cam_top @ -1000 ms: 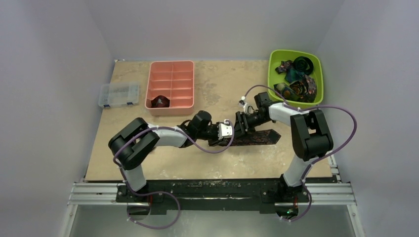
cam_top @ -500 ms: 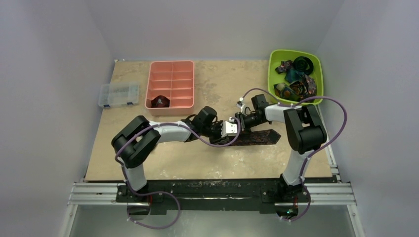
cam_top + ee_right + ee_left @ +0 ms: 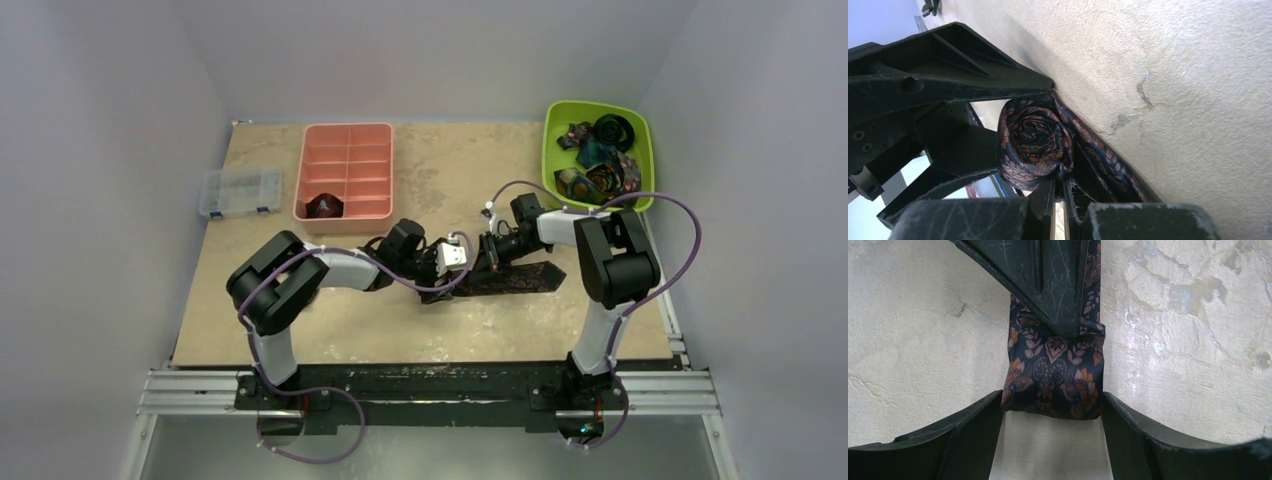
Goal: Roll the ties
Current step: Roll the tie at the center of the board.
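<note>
The right end effector pinches the coiled, orange-floral dark tie.

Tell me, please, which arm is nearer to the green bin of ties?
Right. The right arm lies close beside the green bin, its right gripper shut on the dark paisley tie. The left arm reaches in from the pink tray's side, left gripper open astride the same tie.
</note>
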### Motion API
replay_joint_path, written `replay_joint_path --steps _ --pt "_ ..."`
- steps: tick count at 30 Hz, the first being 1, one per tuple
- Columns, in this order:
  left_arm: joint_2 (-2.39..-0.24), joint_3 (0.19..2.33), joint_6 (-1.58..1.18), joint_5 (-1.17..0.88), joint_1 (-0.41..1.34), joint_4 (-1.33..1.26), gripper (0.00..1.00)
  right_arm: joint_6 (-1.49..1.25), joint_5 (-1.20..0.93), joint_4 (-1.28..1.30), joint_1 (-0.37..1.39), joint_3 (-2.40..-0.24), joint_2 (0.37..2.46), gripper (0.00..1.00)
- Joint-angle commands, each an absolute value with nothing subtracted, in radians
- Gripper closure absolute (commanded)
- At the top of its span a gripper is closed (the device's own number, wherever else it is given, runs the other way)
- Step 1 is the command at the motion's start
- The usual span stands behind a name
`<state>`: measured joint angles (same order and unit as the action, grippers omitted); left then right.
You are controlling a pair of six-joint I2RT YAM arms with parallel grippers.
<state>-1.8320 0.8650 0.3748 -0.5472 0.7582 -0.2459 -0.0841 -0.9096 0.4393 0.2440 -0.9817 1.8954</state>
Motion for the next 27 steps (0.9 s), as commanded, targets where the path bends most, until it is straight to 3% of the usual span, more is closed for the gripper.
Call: replay_joint_path --steps 1,11,21,24,27 --pt "-1.824 0.787 0.315 -0.598 0.742 -0.388 0.30 -0.022 -0.672 0.497 0.252 -0.995 1.924 1.00" --pt "-1.868 0.750 0.228 -0.570 0.761 -0.657 0.30 -0.016 -0.596 0.509 0.285 -1.040 1.994 1.00" --pt "-1.913 0.754 0.239 -0.602 0.770 -0.759 0.31 -0.021 -0.549 0.495 0.297 -1.089 2.058 1.00" --pt "-1.920 0.763 0.222 -0.607 0.777 -0.772 0.37 -0.021 -0.550 0.489 0.305 -1.083 2.052 1.00" --pt "-1.917 0.769 0.223 -0.604 0.784 -0.737 0.54 -0.027 -0.567 0.480 0.309 -1.089 2.044 1.00"
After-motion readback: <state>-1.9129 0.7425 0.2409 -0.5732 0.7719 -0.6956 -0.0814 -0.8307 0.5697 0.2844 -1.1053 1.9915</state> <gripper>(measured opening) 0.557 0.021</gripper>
